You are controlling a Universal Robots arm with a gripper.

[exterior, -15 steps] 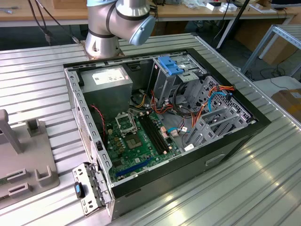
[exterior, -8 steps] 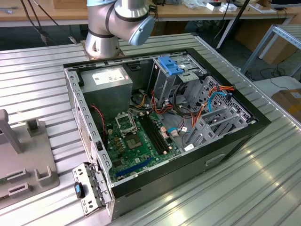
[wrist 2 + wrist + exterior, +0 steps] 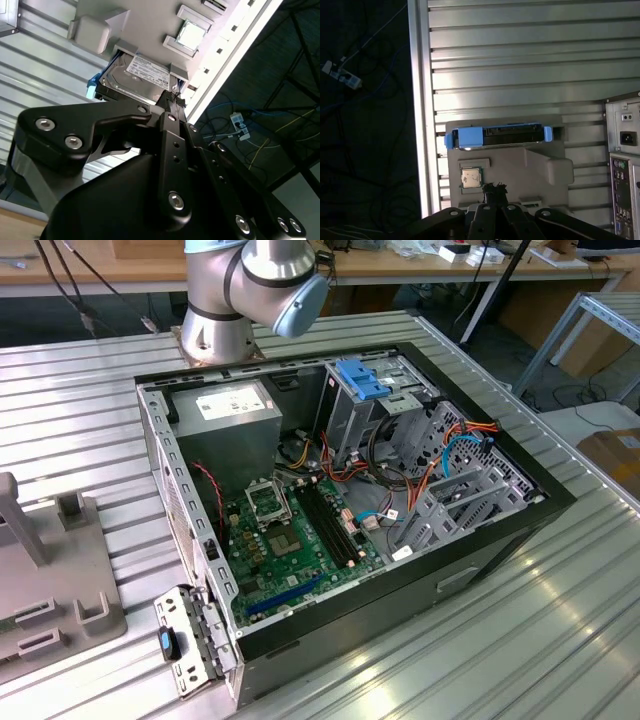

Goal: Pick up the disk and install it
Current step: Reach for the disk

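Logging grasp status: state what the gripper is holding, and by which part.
Nothing. The gripper is shut empty; the disk sits apart in the grey holder.

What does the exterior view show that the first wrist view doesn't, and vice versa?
Exterior view: the arm's base and the inside of the open computer case, with a green circuit board and a grey power-supply box. First wrist view: the disk in its blue bracket, slotted into a grey holder that carries a chip, with the shut gripper close by. Both: the ribbed table, the computer case (its back panel in the wrist view) and, it seems, the grey holder, at the exterior view's left edge.
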